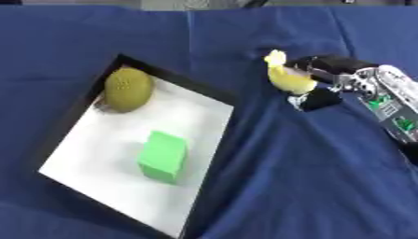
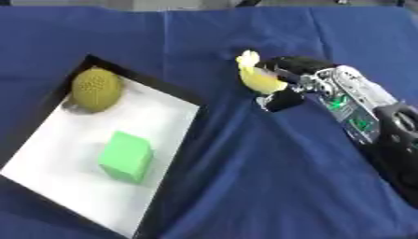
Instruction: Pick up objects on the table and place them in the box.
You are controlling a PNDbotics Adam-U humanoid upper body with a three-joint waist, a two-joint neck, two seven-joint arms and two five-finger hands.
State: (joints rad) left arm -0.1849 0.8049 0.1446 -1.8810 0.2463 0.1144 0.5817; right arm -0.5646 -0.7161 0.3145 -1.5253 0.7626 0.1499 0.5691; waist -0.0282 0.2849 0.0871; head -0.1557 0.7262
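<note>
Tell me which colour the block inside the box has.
The block is bright green; the left eye view shows it best.

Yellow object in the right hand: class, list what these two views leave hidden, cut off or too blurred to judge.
- Yellow object: blurred and partly covered by the right hand in both views; its kind is unclear.
- Box: its near corner is cut off by the bottom edge, left eye view.
- Right arm: cut off by the right edge.
- Left hand: in neither view.
</note>
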